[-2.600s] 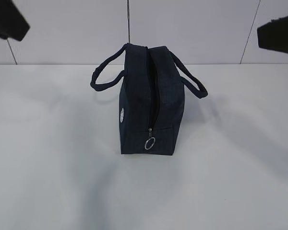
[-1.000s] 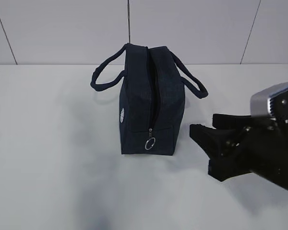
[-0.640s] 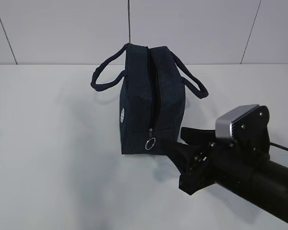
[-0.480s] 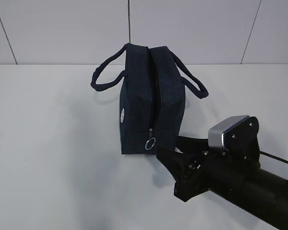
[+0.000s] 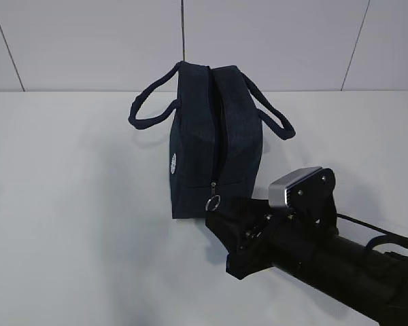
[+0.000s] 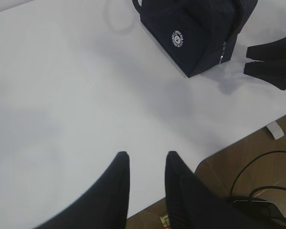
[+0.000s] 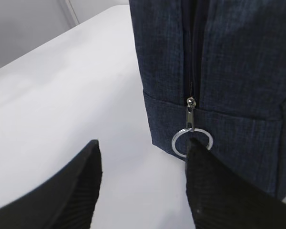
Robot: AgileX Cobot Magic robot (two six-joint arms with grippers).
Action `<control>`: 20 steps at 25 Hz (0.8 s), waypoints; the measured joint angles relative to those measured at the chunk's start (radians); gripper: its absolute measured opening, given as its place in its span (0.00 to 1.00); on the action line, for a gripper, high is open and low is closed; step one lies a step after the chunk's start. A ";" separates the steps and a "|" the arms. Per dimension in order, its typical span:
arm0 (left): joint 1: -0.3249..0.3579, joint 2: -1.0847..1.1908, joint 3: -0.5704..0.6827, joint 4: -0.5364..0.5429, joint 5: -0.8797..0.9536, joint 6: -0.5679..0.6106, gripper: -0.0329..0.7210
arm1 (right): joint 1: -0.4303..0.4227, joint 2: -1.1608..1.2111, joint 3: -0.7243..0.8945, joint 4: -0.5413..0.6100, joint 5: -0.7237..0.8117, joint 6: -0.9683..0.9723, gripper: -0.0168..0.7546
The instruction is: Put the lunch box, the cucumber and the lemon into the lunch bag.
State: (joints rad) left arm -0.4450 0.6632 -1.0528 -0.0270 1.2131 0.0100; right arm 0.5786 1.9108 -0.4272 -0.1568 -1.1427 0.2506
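The dark navy lunch bag [image 5: 214,142] stands upright mid-table, its zipper end toward the camera and its handles [image 5: 149,112] hanging to both sides. The bag [image 6: 195,33] also shows in the left wrist view. My right gripper [image 5: 221,212] is open and low at the bag's near end. In the right wrist view its jaws [image 7: 143,143] stand wide apart, and one fingertip [image 7: 195,152] overlaps the silver ring below the zipper pull [image 7: 190,114]. Whether it touches the ring I cannot tell. My left gripper [image 6: 147,155] is open and empty above the table's near part. Lunch box, cucumber and lemon are out of view.
The white table [image 5: 75,204] runs back to a pale tiled wall [image 5: 272,41]. In the left wrist view the table's front edge [image 6: 238,138] shows, with brown floor and black cables [image 6: 257,191] below it.
My right arm has come in from the right and slid left and down, so its open jaws now reach the bag's zipper end. The bag has not moved.
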 joint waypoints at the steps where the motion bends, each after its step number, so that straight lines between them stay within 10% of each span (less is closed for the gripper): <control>1: 0.000 0.000 0.000 0.000 0.000 -0.002 0.28 | 0.000 0.012 -0.010 0.001 0.000 0.003 0.59; 20: 0.000 0.000 0.000 0.008 -0.003 -0.010 0.28 | 0.000 0.110 -0.125 0.006 0.066 0.027 0.59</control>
State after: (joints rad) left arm -0.4450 0.6632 -1.0528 -0.0193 1.2102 0.0000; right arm 0.5786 2.0208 -0.5527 -0.1510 -1.0768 0.2772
